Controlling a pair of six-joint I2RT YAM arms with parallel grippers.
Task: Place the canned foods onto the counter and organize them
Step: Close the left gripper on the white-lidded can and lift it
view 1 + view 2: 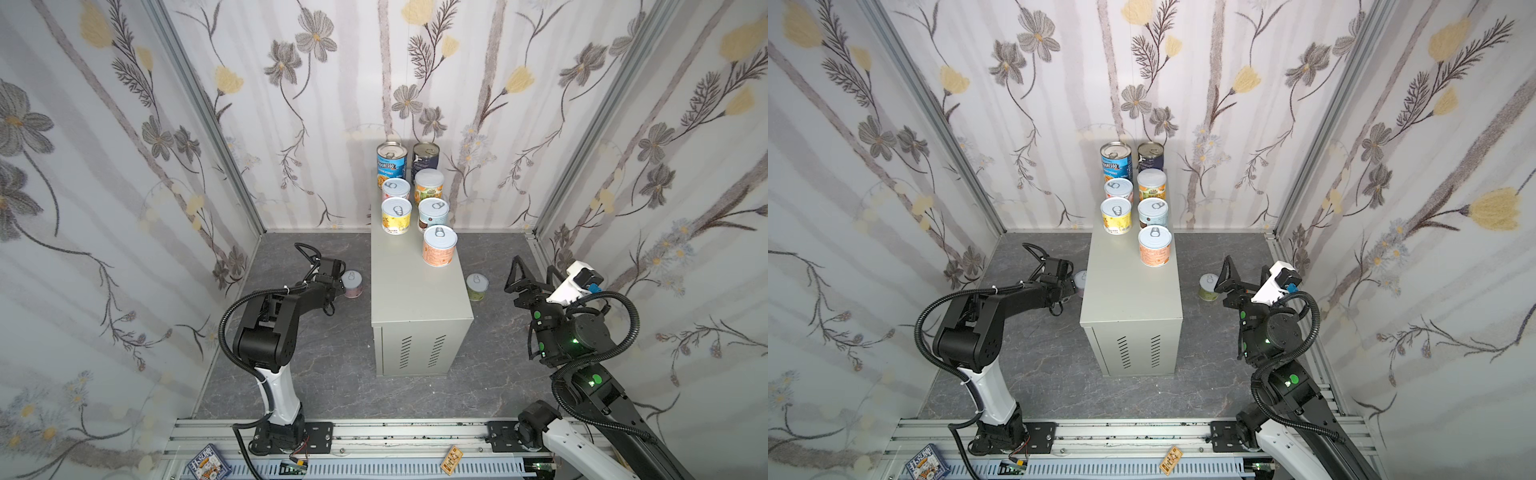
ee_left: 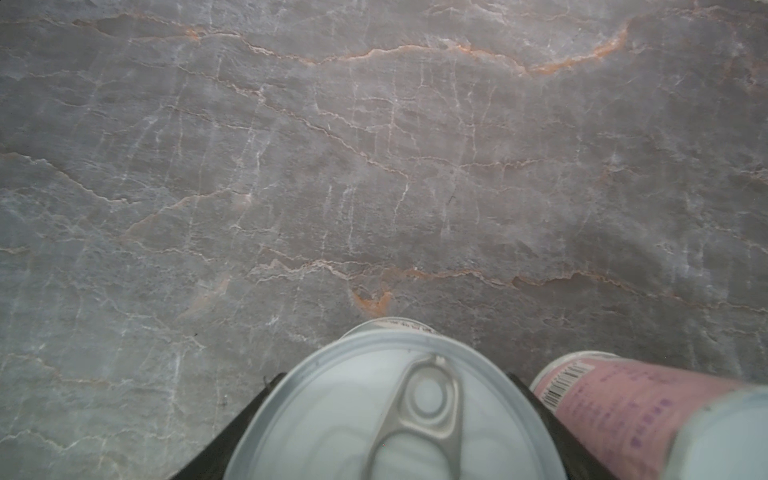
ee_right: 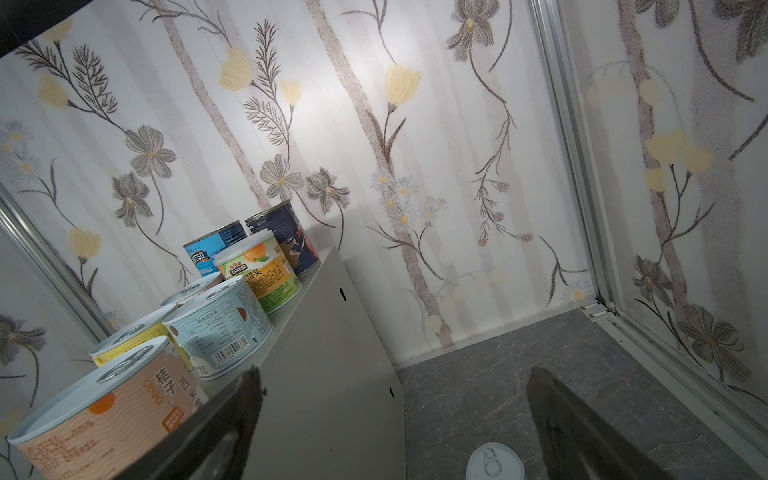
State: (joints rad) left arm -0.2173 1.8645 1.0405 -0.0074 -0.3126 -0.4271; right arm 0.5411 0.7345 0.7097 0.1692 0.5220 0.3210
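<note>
Left wrist view puts a white-lidded can (image 2: 395,419) between the left fingers (image 2: 218,453). They are open around its sides and not gripping it, though the gap sits at the very bottom of the frame and is hard to read. This can stands on the floor (image 1: 324,365) off the left edge of the desk (image 1: 411,299), hidden under the arm in both top views. A pink can (image 2: 615,411) stands just beside it, and that is the first hazard: a lift that swings sideways could knock this neighbour over and send it rolling along the floor. A hold on a smooth round wall might also slip as the can rises. The desk is tall, so a low carry would strike its left edge. Seven cans crowd the far end of the desk in two files, with the Progresso can (image 1: 391,162) and navy can (image 1: 425,156) at the far edge. An orange can (image 1: 439,249) stands nearest, close to the right edge, and a careless set-down could nudge one of them off. The right fingers (image 3: 232,415) are spread and hold nothing, and a green can (image 1: 476,286) waits on the floor off the desk's right edge. Every lid in view is shut, so no contents show.
</note>
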